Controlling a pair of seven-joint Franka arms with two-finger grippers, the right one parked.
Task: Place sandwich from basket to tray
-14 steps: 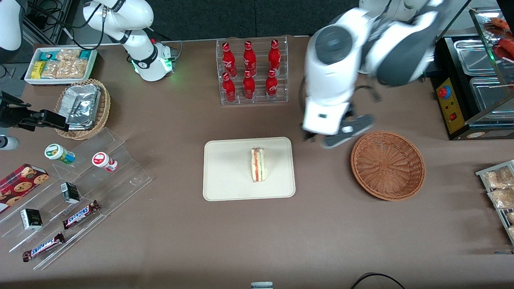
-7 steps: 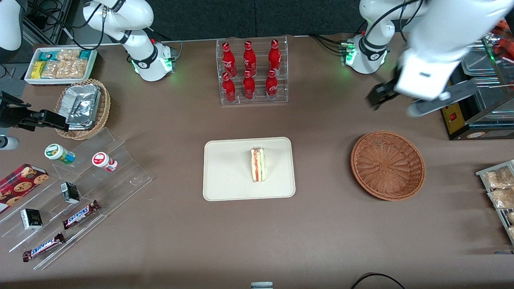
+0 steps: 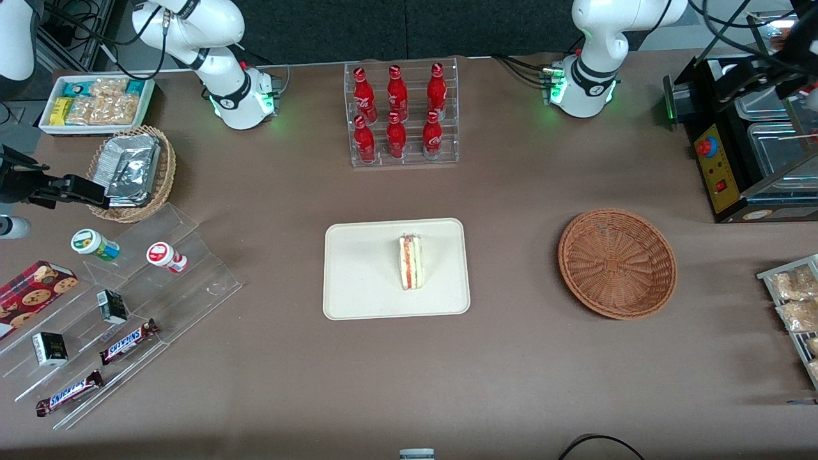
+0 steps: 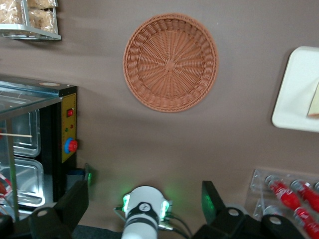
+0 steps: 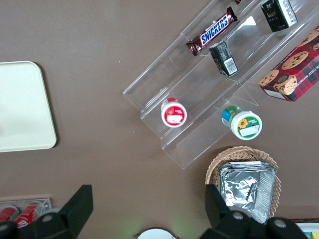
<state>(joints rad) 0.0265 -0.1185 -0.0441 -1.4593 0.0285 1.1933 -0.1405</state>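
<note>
The sandwich (image 3: 411,262), a pale wedge with red and green filling, lies on the cream tray (image 3: 358,281) at the table's middle. The reddish-brown wicker basket (image 3: 617,263) sits beside the tray toward the working arm's end, with nothing in it. The left arm's gripper (image 3: 703,92) is raised high near the arm's own base, well away from the basket and tray. It is open and holds nothing. The left wrist view looks down on the basket (image 4: 170,62), the tray's edge (image 4: 294,94) and a corner of the sandwich (image 4: 315,99), with the gripper (image 4: 144,199) spread wide.
A clear rack of red bottles (image 3: 399,115) stands farther from the camera than the tray. The black food warmer (image 3: 748,147) and packet rack (image 3: 792,300) are at the working arm's end. A tan foil-packet basket (image 3: 131,169), white snack bin (image 3: 96,102) and acrylic snack shelf (image 3: 128,306) are at the parked arm's end.
The left arm has swung up and away from between the tray and basket to near its own base. The sandwich has stayed on the tray.
</note>
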